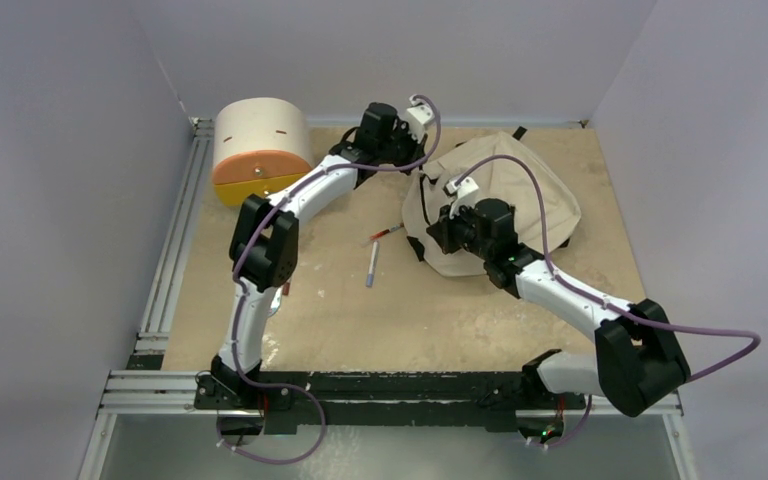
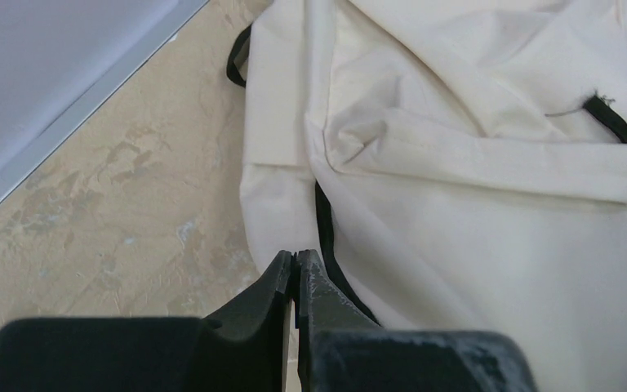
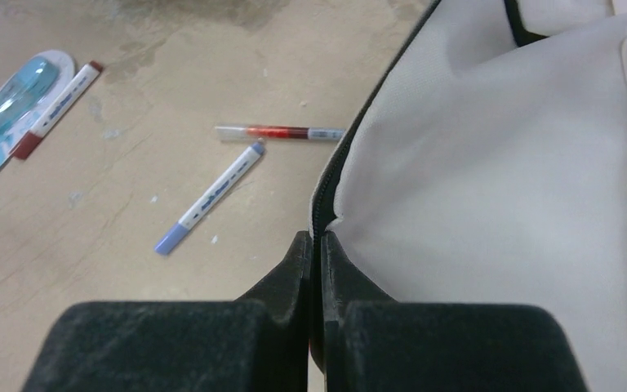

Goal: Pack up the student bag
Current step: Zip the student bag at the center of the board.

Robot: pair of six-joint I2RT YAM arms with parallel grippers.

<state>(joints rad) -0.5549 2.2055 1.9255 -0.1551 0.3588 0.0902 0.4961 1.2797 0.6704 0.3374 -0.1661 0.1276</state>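
Lettering runs along the white barrel of the blue-capped marker (image 3: pixel 210 198) and the red-capped marker (image 3: pixel 57 110), and on the blue blister packet (image 3: pixel 4 114) beside the latter, but we find all of it too small to read. A clear pen with red ink (image 3: pixel 282 132) lies just by the blue-capped one.

Seen from above, the student bag (image 1: pixel 530 195) slumps at 2 o'clock on the mottled beige table (image 1: pixel 360 320), its cream cloth crumpled. The cream drawer box (image 1: pixel 260 150) sits at 11 o'clock. Pale grey walls close in three sides, with an aluminium rail (image 1: pixel 175 240) along 9 o'clock.

We see the left gripper (image 2: pixel 295 260) with jaws pressed together, just beside the bag's black zipper line. The right gripper (image 3: pixel 316 241) is likewise closed, tips at the bag's zipper edge; whether it pinches fabric we cannot tell.
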